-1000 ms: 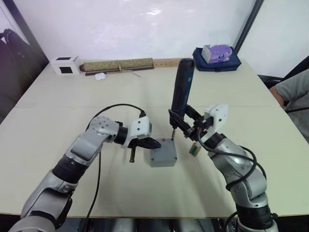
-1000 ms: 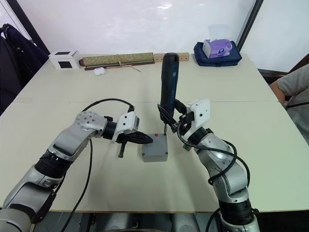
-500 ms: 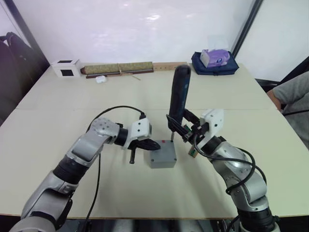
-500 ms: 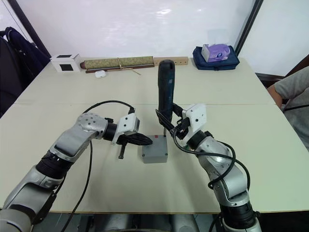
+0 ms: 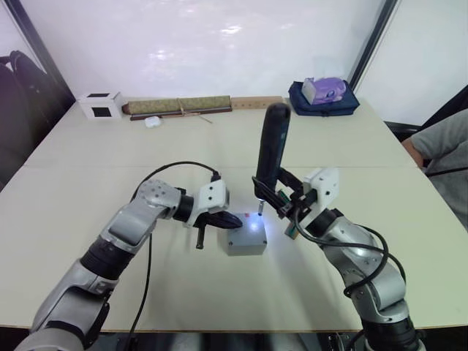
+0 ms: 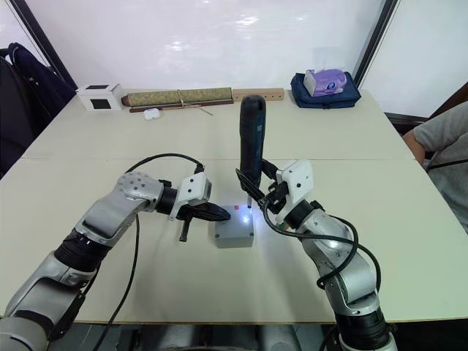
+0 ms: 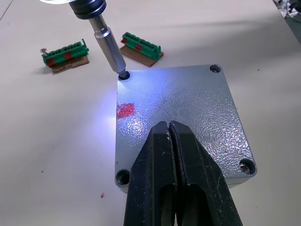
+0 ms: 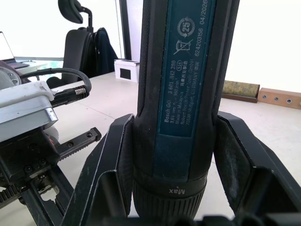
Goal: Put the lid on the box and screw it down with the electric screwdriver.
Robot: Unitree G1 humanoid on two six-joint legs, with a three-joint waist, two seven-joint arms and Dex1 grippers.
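Grey lid (image 7: 181,120) lies under the closed left gripper (image 7: 170,141); right gripper (image 8: 174,155) clamps the electric screwdriver (image 5: 272,146).

The grey lid (image 7: 183,117), marked with a small red patch, sits flush on the box (image 5: 246,245) on the desk (image 5: 219,285). The dark electric screwdriver (image 5: 272,150) stands nearly upright, light on, its bit in the lid's corner screw hole.

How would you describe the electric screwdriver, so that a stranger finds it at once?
Start at the small grey box in the middle of the table. The electric screwdriver stands upright over the box's far corner, held by the right gripper. It is a tall dark cylinder, and its tip throws light on the lid.
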